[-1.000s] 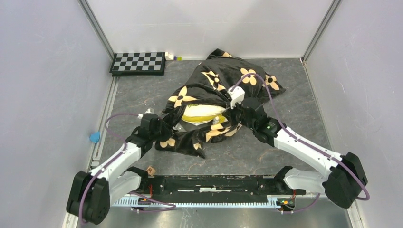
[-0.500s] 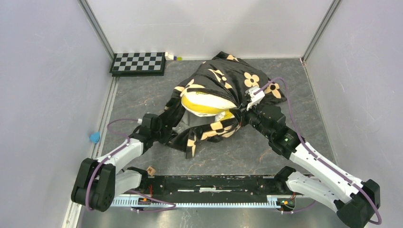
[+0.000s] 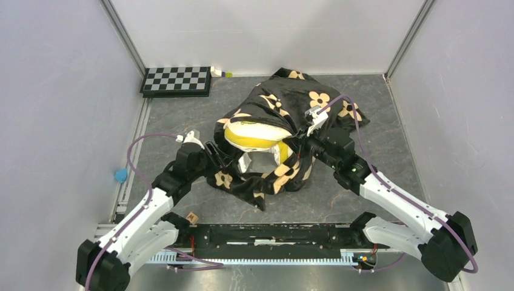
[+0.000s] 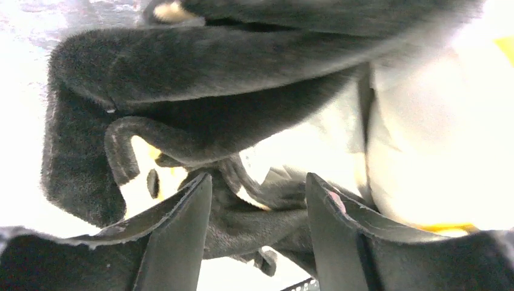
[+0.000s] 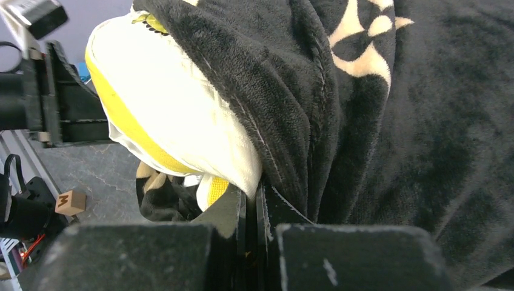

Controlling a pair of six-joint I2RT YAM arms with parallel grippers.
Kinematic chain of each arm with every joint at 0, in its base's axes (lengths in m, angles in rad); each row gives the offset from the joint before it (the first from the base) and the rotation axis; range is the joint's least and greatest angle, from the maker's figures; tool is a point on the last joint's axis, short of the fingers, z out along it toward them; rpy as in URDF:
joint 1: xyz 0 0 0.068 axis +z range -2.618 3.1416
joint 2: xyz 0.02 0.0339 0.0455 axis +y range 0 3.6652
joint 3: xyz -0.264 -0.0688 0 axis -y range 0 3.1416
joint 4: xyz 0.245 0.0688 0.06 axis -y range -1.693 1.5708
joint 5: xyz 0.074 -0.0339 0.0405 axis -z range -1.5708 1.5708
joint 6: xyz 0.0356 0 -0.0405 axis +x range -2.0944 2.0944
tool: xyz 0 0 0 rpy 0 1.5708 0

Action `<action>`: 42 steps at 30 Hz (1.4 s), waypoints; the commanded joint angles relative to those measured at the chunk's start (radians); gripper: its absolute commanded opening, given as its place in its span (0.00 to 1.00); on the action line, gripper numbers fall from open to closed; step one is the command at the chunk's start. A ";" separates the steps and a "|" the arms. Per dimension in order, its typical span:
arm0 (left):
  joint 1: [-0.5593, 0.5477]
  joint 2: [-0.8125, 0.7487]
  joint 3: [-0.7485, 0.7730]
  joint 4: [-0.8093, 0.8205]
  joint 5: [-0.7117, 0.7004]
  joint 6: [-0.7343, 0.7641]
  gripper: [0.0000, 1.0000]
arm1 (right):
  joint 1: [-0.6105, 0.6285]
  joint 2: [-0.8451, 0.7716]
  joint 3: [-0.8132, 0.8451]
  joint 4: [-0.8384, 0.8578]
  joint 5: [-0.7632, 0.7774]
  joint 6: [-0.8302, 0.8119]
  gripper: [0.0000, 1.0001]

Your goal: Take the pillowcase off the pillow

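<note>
Top external: pillow (image 3: 257,134) half out of pillowcase (image 3: 291,103), mid-desk (image 3: 182,121) | right claw (image 5: 254,200) pinches pillowcase edge | left claw (image 4: 257,188) jaws apart, fabric between | wooden block (image 5: 71,202) lettered M

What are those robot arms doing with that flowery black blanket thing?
They are pulling a pillowcase off a pillow. The right gripper is pinched shut on the pillowcase's edge, right next to the pillow. The left gripper is open, with loose black fabric sitting between its jaws. One end of the pillow pokes out of the opening, and the rest is inside the pillowcase.
</note>
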 commanded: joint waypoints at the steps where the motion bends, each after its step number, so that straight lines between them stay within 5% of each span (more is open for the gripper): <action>1: -0.003 -0.140 0.030 -0.034 0.122 0.049 0.69 | -0.009 0.021 0.055 0.157 -0.030 0.022 0.00; 6: -0.003 -0.258 -0.012 0.047 0.289 -0.162 0.81 | -0.009 0.058 0.043 0.199 -0.119 0.013 0.00; 10: -0.015 -0.280 -0.085 0.317 0.401 -0.284 0.93 | -0.009 0.085 0.043 0.222 -0.157 0.030 0.00; 11: -0.026 -0.275 -0.092 0.353 0.396 -0.298 1.00 | -0.009 0.094 0.046 0.225 -0.173 0.033 0.00; 18: -0.058 -0.159 -0.048 0.353 0.261 -0.284 1.00 | -0.003 0.152 0.063 0.292 -0.387 0.068 0.00; 24: -0.059 -0.007 -0.046 0.420 0.117 -0.253 1.00 | 0.008 0.141 0.036 0.291 -0.388 0.047 0.00; 25: -0.057 0.026 -0.043 0.424 0.089 -0.237 0.95 | 0.008 0.138 0.022 0.292 -0.377 0.030 0.00; 27: -0.054 0.076 -0.035 0.437 0.050 -0.192 0.65 | 0.008 0.138 -0.009 0.310 -0.350 0.014 0.08; 28: -0.053 0.091 -0.029 0.436 0.032 -0.167 0.48 | 0.007 0.139 -0.026 0.333 -0.339 0.000 0.24; 30: -0.053 0.091 -0.019 0.422 0.010 -0.117 0.17 | 0.009 0.142 -0.081 0.383 -0.297 -0.022 0.79; 31: -0.053 0.082 -0.017 0.408 0.001 -0.102 0.07 | 0.014 0.139 -0.112 0.405 -0.229 -0.029 0.98; 37: -0.053 -0.057 -0.033 0.246 -0.145 -0.020 0.02 | 0.153 0.193 -0.360 0.775 0.174 -0.220 0.98; 40: -0.053 -0.117 -0.034 0.162 -0.189 0.013 0.02 | 0.234 0.328 -0.457 1.136 0.234 -0.316 0.98; 42: -0.054 -0.142 -0.033 0.123 -0.199 0.027 0.02 | 0.258 0.446 -0.441 1.232 0.240 -0.344 0.98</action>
